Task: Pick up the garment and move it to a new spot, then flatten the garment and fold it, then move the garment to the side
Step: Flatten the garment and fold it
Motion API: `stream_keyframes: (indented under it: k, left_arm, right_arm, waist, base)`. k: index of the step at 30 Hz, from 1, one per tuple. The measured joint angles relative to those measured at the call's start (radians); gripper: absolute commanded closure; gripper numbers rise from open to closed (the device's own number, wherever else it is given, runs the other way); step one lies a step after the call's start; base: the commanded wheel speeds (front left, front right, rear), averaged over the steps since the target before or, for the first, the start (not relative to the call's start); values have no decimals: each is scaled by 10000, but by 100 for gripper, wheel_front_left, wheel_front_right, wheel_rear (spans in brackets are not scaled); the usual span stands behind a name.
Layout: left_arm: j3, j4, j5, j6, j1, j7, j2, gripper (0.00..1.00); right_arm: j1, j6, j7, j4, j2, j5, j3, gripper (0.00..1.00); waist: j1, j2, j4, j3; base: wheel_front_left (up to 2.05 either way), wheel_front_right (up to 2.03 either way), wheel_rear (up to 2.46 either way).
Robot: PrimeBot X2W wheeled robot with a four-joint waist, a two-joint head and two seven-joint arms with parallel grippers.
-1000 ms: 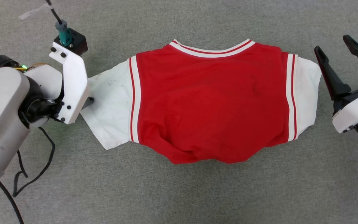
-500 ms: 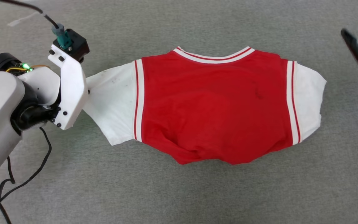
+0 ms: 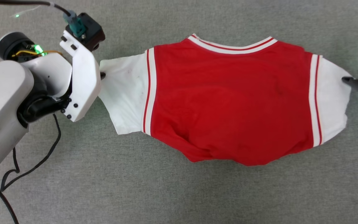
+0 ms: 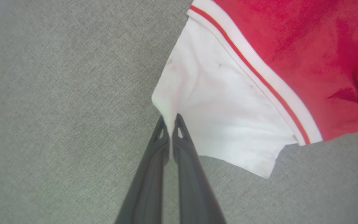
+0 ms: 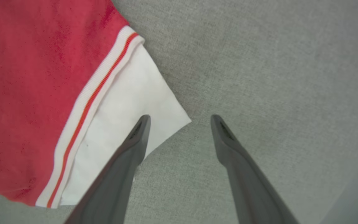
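The garment (image 3: 228, 99), a red shirt with white sleeves and striped trim, lies spread on grey fabric, its plain red side up. My left gripper (image 4: 169, 124) is shut on the tip of the garment's left white sleeve (image 3: 123, 93), pinching a fold of it. Over at the other white sleeve (image 3: 331, 99), my right gripper (image 5: 180, 121) stands open. One of its fingers (image 5: 135, 140) lies over that sleeve's corner and the other is over bare fabric. In the head view a dark fingertip (image 3: 353, 83) reaches the sleeve's edge.
The grey fabric surface (image 3: 179, 193) runs all round the garment. My left arm's white wrist housing (image 3: 82, 77) sits at the upper left, with a black cable (image 3: 26, 168) looping below it.
My left gripper has shut on the left sleeve tip and pulled it up. The right gripper has come in to the right sleeve's edge. The head camera has shifted, so the garment sits further right.
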Motion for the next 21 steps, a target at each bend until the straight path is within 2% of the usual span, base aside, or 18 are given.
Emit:
stream_keyframes:
  k: [5, 12, 13, 14, 21]
  left_arm:
    - [-176, -69, 15, 2, -309, -153, -58, 100]
    - [-445, 69, -15, 2, -404, -449, -38, 100]
    - [-497, 123, -42, 0, -403, -504, -36, 100]
    - [-525, 184, -75, 0, -403, -573, -36, 100]
    - [-639, 336, -81, 0, -399, -1384, -69, 100]
  right_arm:
    - [32, -4, 56, 846, 491, -59, 558, 0]
    - [-55, -36, -577, 1317, 539, 343, 1244, 0]
    - [-70, -36, -779, 1375, 523, 393, 1350, 88]
    - [-72, -36, -974, 1417, 516, 439, 1453, 100]
    - [-142, 2, -2838, 1193, 422, 692, 2094, 100]
  waist:
    - [0, 0, 160, 363]
    - [-2, 0, 268, 484]
    - [-2, 0, 263, 432]
    - [-1, 0, 254, 368]
    - [0, 0, 170, -467]
  base:
    - [0, 0, 0]
    - [0, 0, 0]
    - [0, 0, 0]
    - [0, 0, 0]
    - [0, 0, 0]
